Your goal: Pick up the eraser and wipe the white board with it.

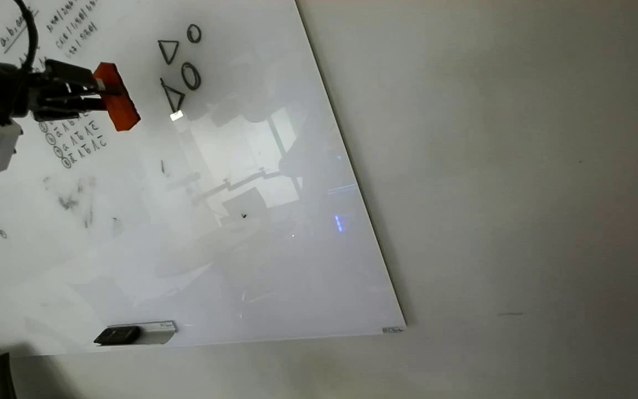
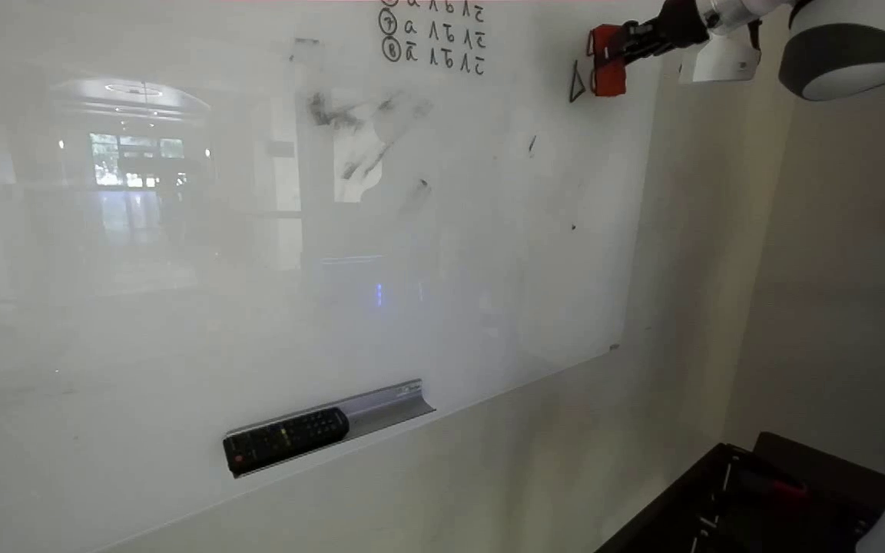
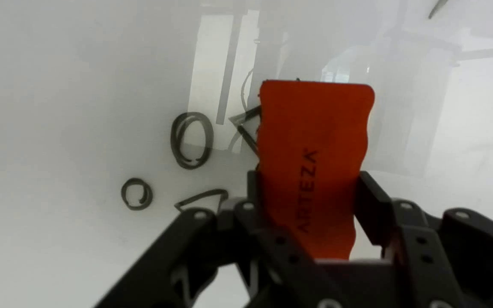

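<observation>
Dim overall; we get glare off the white board (image 1: pixel 302 271) in every view. Window reflection (image 2: pixel 134 161) is the brightest patch in an exterior view; we see small blue streaks (image 1: pixel 338 223) in both exterior views. Soft shadow (image 1: pixel 381 221) hugs the white board's edge; wall (image 1: pixel 518 166) goes murky farther out. Wrist view: gripper (image 3: pixel 308 188) is out of focus, lettering (image 3: pixel 307 190) on the eraser (image 3: pixel 315 119) reads fine.

A dark table (image 2: pixel 665 528) shows at the lower right of an exterior view.
It runs off the bottom of the frame (bench or cart, too dim to tell); thin pale marks (image 2: pixel 707 524) show near its slanting left edge, and farther in is a red patch (image 2: pixel 788 488), too blurred to name.
</observation>
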You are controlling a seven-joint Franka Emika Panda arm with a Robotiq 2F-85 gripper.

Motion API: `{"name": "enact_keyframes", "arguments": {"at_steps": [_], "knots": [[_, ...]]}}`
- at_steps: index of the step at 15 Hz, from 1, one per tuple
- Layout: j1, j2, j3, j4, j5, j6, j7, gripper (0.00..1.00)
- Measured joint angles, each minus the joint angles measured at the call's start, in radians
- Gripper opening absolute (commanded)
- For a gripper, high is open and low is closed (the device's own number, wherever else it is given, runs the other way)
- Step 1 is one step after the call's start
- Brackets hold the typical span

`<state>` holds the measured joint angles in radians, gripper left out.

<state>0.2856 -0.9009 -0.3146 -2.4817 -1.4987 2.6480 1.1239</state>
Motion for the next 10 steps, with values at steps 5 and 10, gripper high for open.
{"name": "enact_keyframes", "arguments": {"at_steps": [5,10], "knots": [[0.007,-0.009,0.001,-0.001,0.000,0.000,0.000,0.29],[0.032,0.030,-0.099,0.014,0.159,0.113,-0.180,0.29]]}}
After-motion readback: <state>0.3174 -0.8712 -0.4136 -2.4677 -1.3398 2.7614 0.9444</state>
